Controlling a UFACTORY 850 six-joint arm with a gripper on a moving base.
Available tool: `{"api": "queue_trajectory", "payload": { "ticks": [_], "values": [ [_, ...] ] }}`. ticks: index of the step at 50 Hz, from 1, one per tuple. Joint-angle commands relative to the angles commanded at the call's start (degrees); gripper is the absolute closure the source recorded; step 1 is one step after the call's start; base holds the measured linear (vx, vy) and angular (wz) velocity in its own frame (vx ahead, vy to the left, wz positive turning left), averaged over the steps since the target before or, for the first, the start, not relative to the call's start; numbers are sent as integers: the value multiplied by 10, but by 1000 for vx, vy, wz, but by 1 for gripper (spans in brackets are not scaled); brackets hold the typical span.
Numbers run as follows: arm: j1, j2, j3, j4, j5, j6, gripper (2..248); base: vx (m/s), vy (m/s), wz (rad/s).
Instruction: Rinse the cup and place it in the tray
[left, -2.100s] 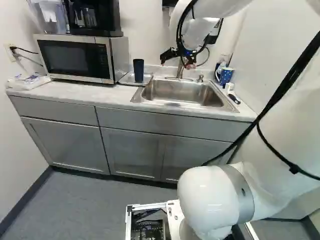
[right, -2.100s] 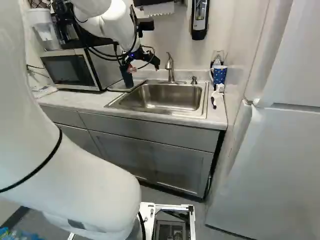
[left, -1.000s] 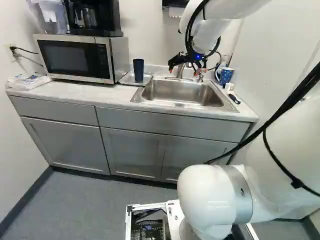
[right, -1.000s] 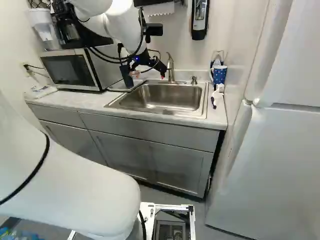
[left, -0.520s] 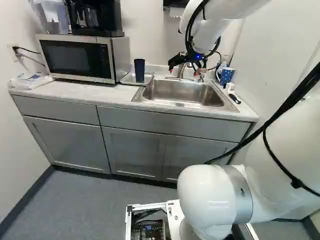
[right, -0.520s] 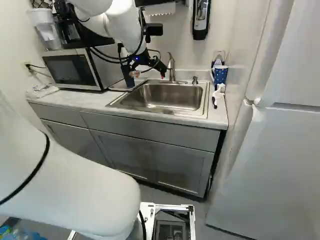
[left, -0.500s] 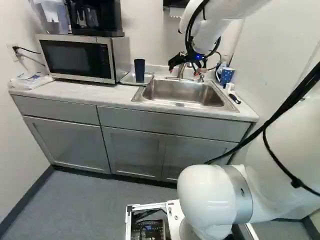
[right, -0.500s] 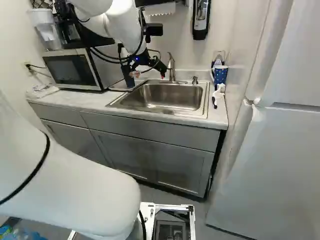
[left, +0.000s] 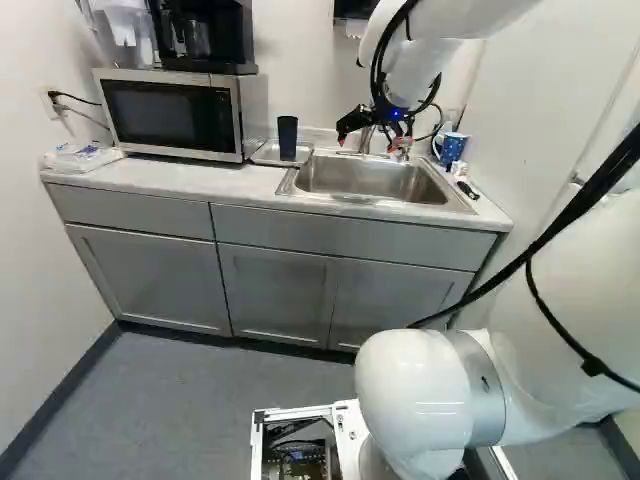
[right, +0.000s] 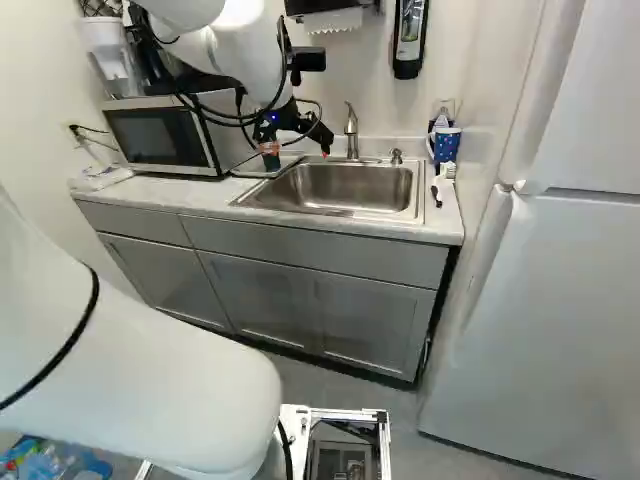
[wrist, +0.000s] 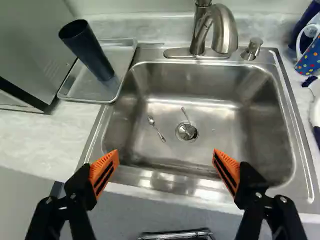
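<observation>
My gripper (left: 373, 137) hangs over the back of the sink in the left base view. In the wrist view the gripper (wrist: 165, 156) is open, its orange pads far apart with nothing between them. A dark blue tumbler (left: 287, 139) (wrist: 86, 49) stands upright on the shallow metal tray (wrist: 80, 98), left of the sink basin (left: 365, 180) in the left base view, away from both fingers. In the right base view a finger partly hides it. A blue dotted mug (right: 445, 145) (wrist: 310, 56) stands on the counter across the sink from the tray.
Two small spoons (wrist: 156, 129) (wrist: 186, 116) lie in the basin, one at the drain. The faucet (wrist: 220, 30) and a soap pump (wrist: 252, 49) rise behind it. A microwave (left: 175, 115) stands beside the tray. A brush (right: 440, 185) lies near the mug. A fridge (right: 550, 320) stands at the right.
The base has moved, shifting the scene rightward in both base views. Earlier, the arm carried the open gripper rightward in the left base view; since then the arm has held still. The tumbler stays on the tray.
</observation>
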Motion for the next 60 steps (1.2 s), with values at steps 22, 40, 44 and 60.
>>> {"api": "queue_trajectory", "payload": {
  "ticks": [22, 40, 44, 60],
  "values": [
    [0, 0, 0, 0, 0, 0, 3, -124, 80, -4],
    [0, 0, 0, 0, 0, 0, 3, -109, 48, -2],
    [0, 0, 0, 0, 0, 0, 3, -109, 40, -20],
    [0, 0, 0, 0, 0, 0, 3, -106, 9, -137]
  ]
}}
